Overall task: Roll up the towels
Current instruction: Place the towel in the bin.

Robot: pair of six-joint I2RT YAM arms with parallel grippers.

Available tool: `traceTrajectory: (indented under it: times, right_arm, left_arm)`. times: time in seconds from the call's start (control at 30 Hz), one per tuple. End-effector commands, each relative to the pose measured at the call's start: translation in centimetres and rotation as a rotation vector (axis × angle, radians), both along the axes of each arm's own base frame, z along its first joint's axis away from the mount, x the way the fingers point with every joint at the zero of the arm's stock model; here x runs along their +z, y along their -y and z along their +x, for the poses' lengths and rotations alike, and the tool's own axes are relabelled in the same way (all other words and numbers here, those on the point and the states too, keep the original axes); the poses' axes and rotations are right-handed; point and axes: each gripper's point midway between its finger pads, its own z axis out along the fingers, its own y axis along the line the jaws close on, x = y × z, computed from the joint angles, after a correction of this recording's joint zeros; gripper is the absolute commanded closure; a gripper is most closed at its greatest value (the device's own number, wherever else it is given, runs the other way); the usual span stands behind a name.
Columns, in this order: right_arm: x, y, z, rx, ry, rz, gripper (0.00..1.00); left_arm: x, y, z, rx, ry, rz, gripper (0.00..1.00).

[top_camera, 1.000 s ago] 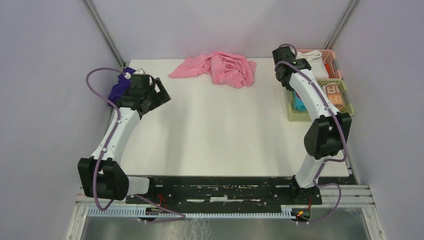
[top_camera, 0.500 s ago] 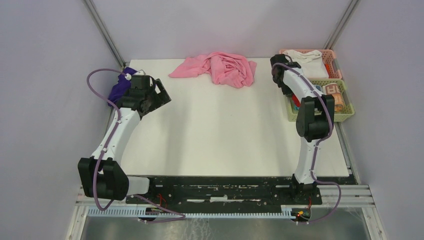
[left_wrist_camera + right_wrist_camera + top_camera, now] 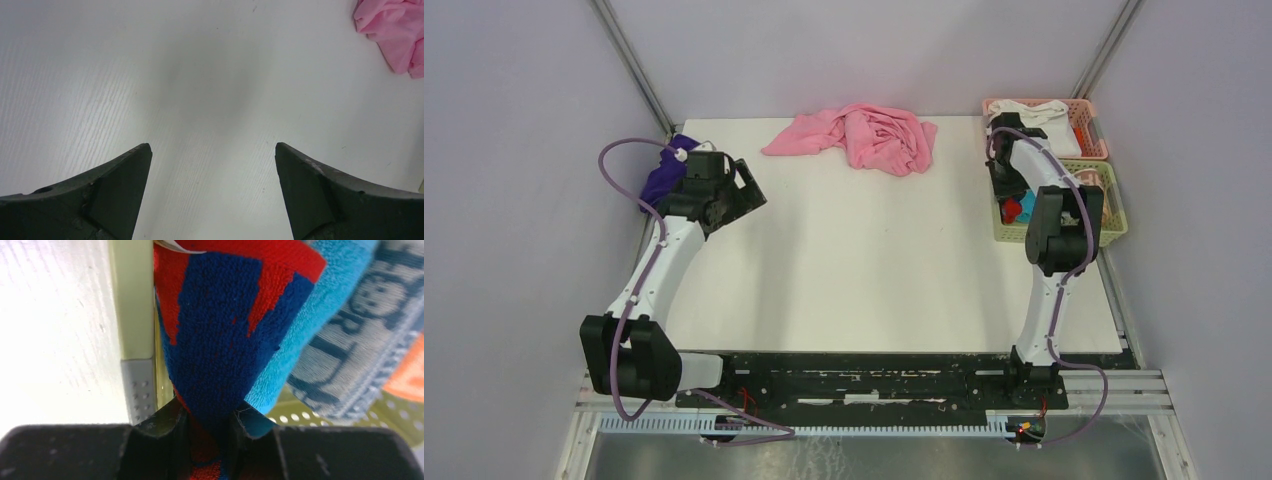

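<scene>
The right gripper, jaws nearly closed, pinches a fold of the red towel just inside the green basket wall. Well left of the basket, the left gripper gapes wide and empty above the tabletop, with the purple towel just behind it.

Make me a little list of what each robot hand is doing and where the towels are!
left gripper: open, holding nothing, over bare table
right gripper: shut on the red and blue towel
red and blue towel: against the green basket wall
purple towel: table's far left edge, beside the left arm
pink cloth: crumpled at the far edge
pink basket: holds a white cloth
</scene>
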Motion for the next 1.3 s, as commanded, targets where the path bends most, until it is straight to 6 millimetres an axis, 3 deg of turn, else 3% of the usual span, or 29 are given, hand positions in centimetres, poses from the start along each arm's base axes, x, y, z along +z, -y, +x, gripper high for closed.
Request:
traceTrajectory:
  times: [0.0, 0.1, 0.23, 0.4, 0.53, 0.67, 0.83, 1.1, 1.27]
  right_arm:
    - [-3.0, -3.4, 0.2, 0.156, -0.050, 0.253, 1.00]
    - [-4.3, -4.2, 0.1, 0.192, -0.062, 0.362, 1.00]
    - [-6.0, -3.3, 0.1, 0.157, -0.096, 0.389, 0.99]
    - [-7.1, -2.1, 0.0, 0.031, -0.114, 0.388, 0.89]
    - [-5.5, -1.6, 0.4, -0.020, -0.059, 0.356, 0.78]
    - [-2.5, -1.0, 1.1, -0.033, 0.025, 0.321, 0.58]
    - [0.4, -0.9, 1.7, -0.025, 0.096, 0.314, 0.44]
    - [3.0, -1.0, 1.6, -0.018, 0.150, 0.319, 0.40]
    - [3.3, -1.0, 1.4, -0.018, 0.153, 0.318, 0.38]
  left_arm:
    - [0.5, -0.2, 0.0, -0.039, 0.022, 0.038, 0.00]
    - [0.4, -0.1, 0.1, -0.042, 0.023, 0.033, 0.00]
    - [0.2, -0.1, 0.1, -0.043, 0.018, 0.028, 0.00]
    - [0.0, 0.1, 0.1, -0.048, 0.012, 0.022, 0.00]
    - [-0.2, 0.2, 0.1, -0.053, 0.007, 0.016, 0.00]
    - [-0.3, 0.2, 0.1, -0.052, 0.005, 0.012, 0.00]
    - [-0.3, 0.1, 0.1, -0.050, 0.005, 0.009, 0.00]
    - [-0.2, 0.1, 0.1, -0.051, 0.006, 0.006, 0.00]
    - [-0.3, 0.2, 0.1, -0.054, 0.003, 0.002, 0.00]
